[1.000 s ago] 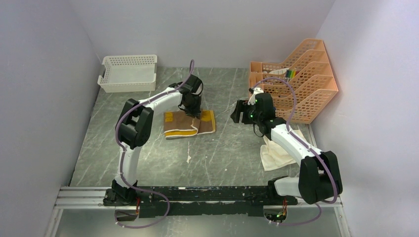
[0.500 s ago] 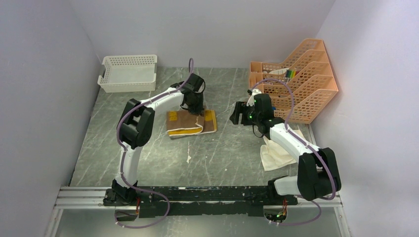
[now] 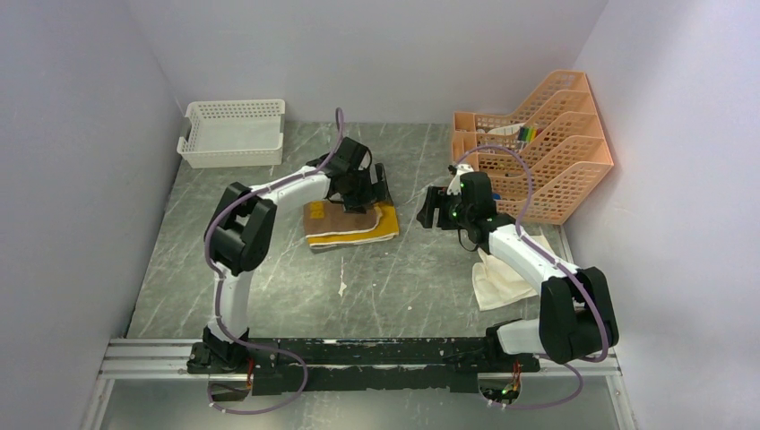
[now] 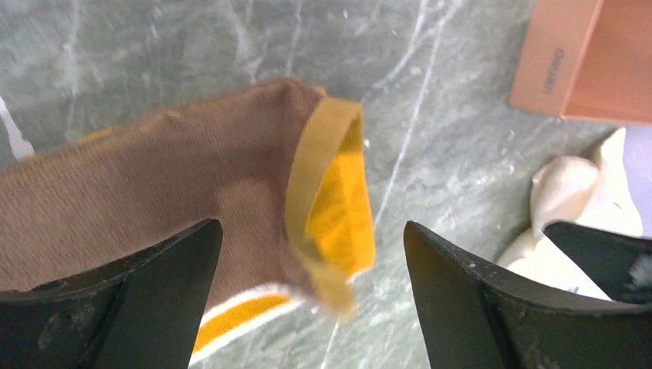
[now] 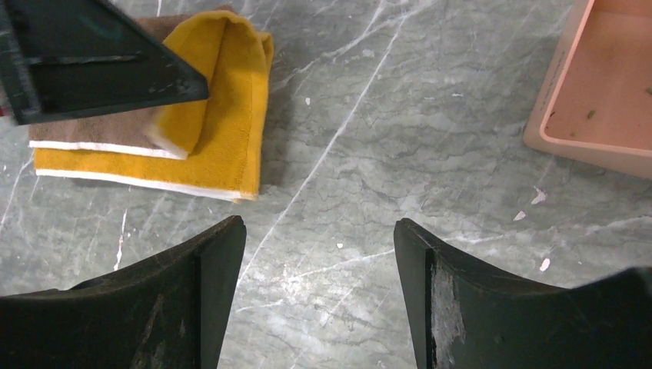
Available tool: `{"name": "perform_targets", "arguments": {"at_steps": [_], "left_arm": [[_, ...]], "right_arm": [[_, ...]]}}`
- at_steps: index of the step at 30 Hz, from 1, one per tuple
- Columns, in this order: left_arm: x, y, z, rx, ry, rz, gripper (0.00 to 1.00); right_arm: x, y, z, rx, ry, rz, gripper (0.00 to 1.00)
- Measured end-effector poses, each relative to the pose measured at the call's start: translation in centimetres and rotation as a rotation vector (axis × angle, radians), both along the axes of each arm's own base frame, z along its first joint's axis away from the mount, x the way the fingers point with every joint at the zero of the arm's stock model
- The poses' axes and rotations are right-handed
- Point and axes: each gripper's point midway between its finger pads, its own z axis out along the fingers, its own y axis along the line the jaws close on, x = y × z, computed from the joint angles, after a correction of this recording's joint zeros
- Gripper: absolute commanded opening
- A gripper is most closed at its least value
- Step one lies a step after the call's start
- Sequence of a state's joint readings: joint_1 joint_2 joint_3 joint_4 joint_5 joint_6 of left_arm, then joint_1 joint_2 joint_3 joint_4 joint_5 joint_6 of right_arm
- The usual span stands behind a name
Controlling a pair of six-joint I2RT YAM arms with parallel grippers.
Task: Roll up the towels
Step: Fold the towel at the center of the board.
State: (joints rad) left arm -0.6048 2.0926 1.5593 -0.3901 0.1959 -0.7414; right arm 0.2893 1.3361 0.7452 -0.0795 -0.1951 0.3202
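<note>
Cream cloth comes first from my side: the cream towel (image 3: pixel 502 279) lies crumpled, not rolled, on the grey marbled table (image 3: pixel 269 269). It sits close to the right edge and is partly under the right arm (image 3: pixel 529 255). On the left wrist feed a lump of it shows off to the right, beyond that hand's finger.

Further in, around mid-table, the mustard-yellow towel (image 3: pixel 351 224) lies flat. It is folded over loosely so that a brown layer covers most of the yellow one, with a white stripe along its near edge. It is not rolled either.

My left gripper (image 3: pixel 375 186) hangs over the towel's far right corner with its jaws spread wide. On its wrist camera the left gripper (image 4: pixel 311 231) has its left finger over the cloth and only the right one clear of it. Between them, the brown fold's yellow-hemmed end stands slightly raised. I see nothing pinched.

Just right of that towel, my right gripper (image 3: pixel 432 208) hovers over bare stone and points towards it. On its own feed the right gripper (image 5: pixel 315 238) has its jaws apart and holds nothing, with only marble between the fingers. The towel's yellow edge sits up and to the left.

At the back, a white lattice basket (image 3: pixel 233 133) stands in the left corner. An orange file rack (image 3: pixel 538 152) stands in the right corner.
</note>
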Motion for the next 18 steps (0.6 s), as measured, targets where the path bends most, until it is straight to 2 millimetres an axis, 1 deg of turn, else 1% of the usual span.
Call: {"name": "perform_targets", "arguments": {"at_steps": [3, 5, 6, 8, 9, 11, 13, 14, 15, 16, 17, 18], "left_arm": [[-1.0, 0.2, 1.6, -0.026, -0.014, -0.004, 0.99], [-1.2, 0.6, 3.6, -0.042, -0.045, 0.001, 0.99], [-1.1, 1.2, 4.9, -0.053, -0.067, 0.01, 0.99], [-1.4, 2.7, 7.5, -0.071, -0.114, 0.024, 0.99], [-1.4, 3.7, 8.7, -0.079, -0.137, 0.037, 0.99], [-1.1, 6.8, 10.2, -0.075, -0.178, 0.085, 0.99], [-0.6, 9.9, 10.5, -0.054, -0.201, 0.139, 0.99], [-0.5, 11.7, 10.1, -0.033, -0.202, 0.171, 0.99], [-0.8, 12.6, 9.3, -0.009, -0.195, 0.184, 0.99], [-0.4, 14.3, 8.5, 0.012, -0.183, 0.223, 0.99], [-0.5, 15.2, 7.5, 0.035, -0.168, 0.239, 0.99], [-0.9, 15.8, 6.3, 0.059, -0.144, 0.248, 0.99]], "right_arm": [[0.0, 0.0, -0.1, 0.0, -0.001, 0.0, 0.71], [-0.1, 0.0, -0.2, 0.003, -0.005, 0.003, 0.71], [-0.1, 0.1, -0.3, 0.007, -0.006, 0.01, 0.71], [-0.4, 0.5, -0.3, 0.023, -0.009, 0.031, 0.72], [-0.5, 0.8, -0.3, 0.036, -0.013, 0.047, 0.72], [-0.7, 1.7, 0.0, 0.068, -0.028, 0.085, 0.72], [-0.7, 2.8, 0.4, 0.09, -0.047, 0.124, 0.7], [-0.7, 3.6, 0.5, 0.094, -0.056, 0.147, 0.69], [-0.7, 4.5, 0.6, 0.092, -0.063, 0.17, 0.68], [-0.6, 5.5, 0.6, 0.081, -0.069, 0.193, 0.67], [-0.4, 6.9, 0.8, 0.068, -0.08, 0.224, 0.65], [0.4, 8.3, 1.3, 0.051, -0.1, 0.242, 0.61]]}}
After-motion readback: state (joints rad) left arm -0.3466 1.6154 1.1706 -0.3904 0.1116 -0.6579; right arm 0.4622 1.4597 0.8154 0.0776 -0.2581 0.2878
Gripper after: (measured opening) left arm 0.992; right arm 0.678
